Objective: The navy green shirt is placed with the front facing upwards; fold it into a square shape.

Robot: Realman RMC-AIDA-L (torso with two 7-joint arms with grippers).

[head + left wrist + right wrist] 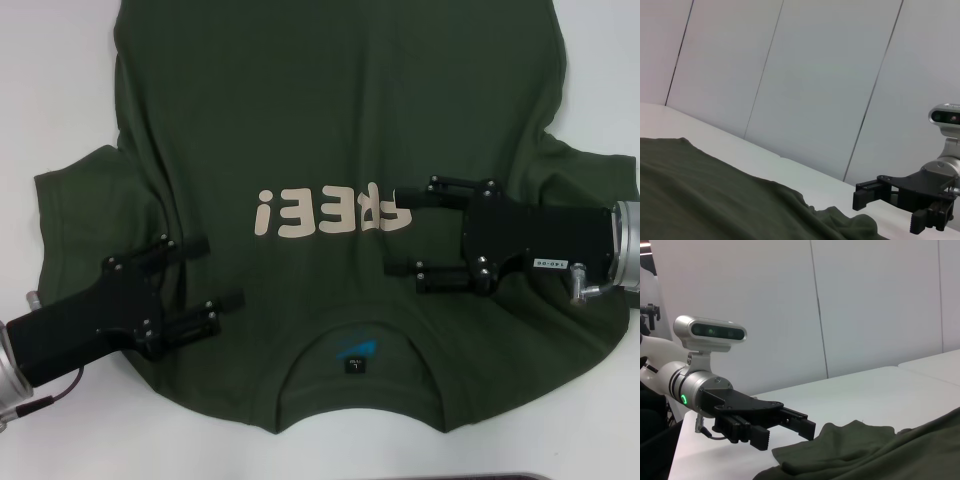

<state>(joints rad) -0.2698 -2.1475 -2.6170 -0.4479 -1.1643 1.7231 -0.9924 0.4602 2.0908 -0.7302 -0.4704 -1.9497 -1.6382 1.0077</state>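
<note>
**Shirt spread flat, both grippers hovering over its shoulders**

The dark green shirt (330, 150) lies spread out on a white surface (40, 90), front side up, with the collar (357, 352) nearest the robot and the body running away from it. Cream block lettering (332, 212) crosses the chest and reads upside down from the head view. A small teal-and-black label (357, 350) shows inside the round collar. Both short sleeves are spread outward, one toward each side, and the cloth shows soft creases running from the shoulders up the body.

The left gripper (205, 275) is over the shirt's shoulder area on the robot's left, beside the collar, with its black fingers (185, 248) pointing inward and away from the robot. Its jaws are released, parted with nothing between them. In the right wrist view this same gripper (785, 427) appears with its camera on top, just above the rumpled edge of the shirt (865, 450).

The right gripper (405, 230) is over the opposite shoulder, its fingers (420, 192) pointing inward toward the end of the lettering. Its jaws are also released and parted, holding nothing. One finger overlaps the last letter as seen from the head view. The left wrist view shows this gripper (887, 210) off past a bunched fold of the shirt (715, 195), above the white surface (790, 170), with pale wall panels (815, 75) behind.
</note>
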